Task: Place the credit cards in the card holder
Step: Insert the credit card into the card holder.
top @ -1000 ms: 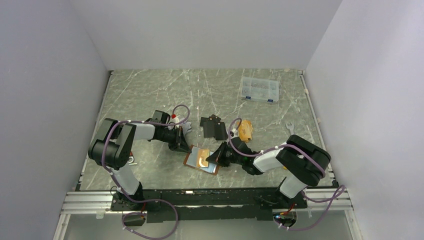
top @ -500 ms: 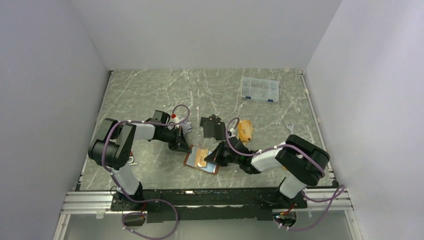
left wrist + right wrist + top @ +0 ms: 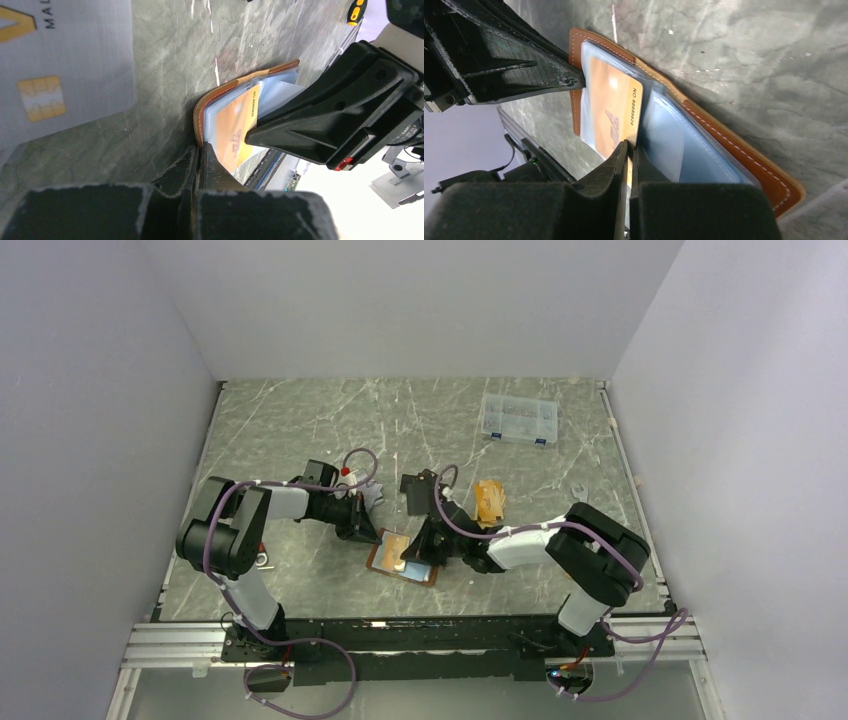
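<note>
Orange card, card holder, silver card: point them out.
orange card [image 3: 613, 102], right wrist view, printed face.
card holder [image 3: 744, 155], right wrist view, stitched leather edge.
silver card [image 3: 75, 55], left wrist view, above its chip.

We see a grey-green marbled bench [image 3: 300, 420] boxed by plain pale walls [image 3: 400, 300] on three sides, evenly lit.

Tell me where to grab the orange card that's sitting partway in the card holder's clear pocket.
The orange card lies flat and thin, partly sleeved in the card holder. Pinch its bare numbered edge across both faces, coming from the pocket's open side, where the right fingers clamp it.
</note>
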Tool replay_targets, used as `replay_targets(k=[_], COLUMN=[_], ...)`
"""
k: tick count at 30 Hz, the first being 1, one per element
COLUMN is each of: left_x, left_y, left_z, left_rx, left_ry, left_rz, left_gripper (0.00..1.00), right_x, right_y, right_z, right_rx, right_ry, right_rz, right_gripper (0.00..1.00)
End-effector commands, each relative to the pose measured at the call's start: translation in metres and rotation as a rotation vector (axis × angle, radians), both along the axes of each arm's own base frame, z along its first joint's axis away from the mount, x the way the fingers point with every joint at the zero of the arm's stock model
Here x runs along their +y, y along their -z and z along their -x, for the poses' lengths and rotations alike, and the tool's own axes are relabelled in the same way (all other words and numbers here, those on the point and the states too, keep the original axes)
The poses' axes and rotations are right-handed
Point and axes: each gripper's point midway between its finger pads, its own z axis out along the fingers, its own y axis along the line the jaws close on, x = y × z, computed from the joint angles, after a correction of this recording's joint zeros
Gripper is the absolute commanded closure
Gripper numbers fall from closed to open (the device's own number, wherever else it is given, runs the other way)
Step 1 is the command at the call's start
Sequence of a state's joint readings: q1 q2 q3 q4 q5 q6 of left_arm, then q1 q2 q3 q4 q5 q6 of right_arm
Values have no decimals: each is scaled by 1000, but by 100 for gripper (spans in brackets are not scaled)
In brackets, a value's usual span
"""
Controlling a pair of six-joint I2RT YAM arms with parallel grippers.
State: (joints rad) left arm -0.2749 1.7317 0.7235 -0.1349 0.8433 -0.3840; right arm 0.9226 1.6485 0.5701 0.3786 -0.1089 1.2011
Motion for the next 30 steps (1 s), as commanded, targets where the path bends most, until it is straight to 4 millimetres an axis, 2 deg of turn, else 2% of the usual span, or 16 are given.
replay_targets(k=[1, 6, 14, 22, 30], left_x=[-2, -3, -4, -4, -5], left_y=[-7, -9, -18, -27, -35], left_z=[1, 0, 0, -2, -3], left_rx=[-28, -37, -66, -72, -94], left_ry=[11, 12, 21, 25, 32], left_rz=[12, 19, 36, 60, 82], left_gripper=[100, 100, 100, 100, 100], right_x=[-8, 7, 22, 25, 44], right_y=[14, 9, 4, -6, -23], right_z=[9, 11, 9, 5, -8], right_rx=[-24, -67, -110, -153, -232], right_ry=[-83, -158, -234, -250, -287], right_rz=[182, 222, 247, 257, 235], right_gripper=[90, 76, 63, 55, 50])
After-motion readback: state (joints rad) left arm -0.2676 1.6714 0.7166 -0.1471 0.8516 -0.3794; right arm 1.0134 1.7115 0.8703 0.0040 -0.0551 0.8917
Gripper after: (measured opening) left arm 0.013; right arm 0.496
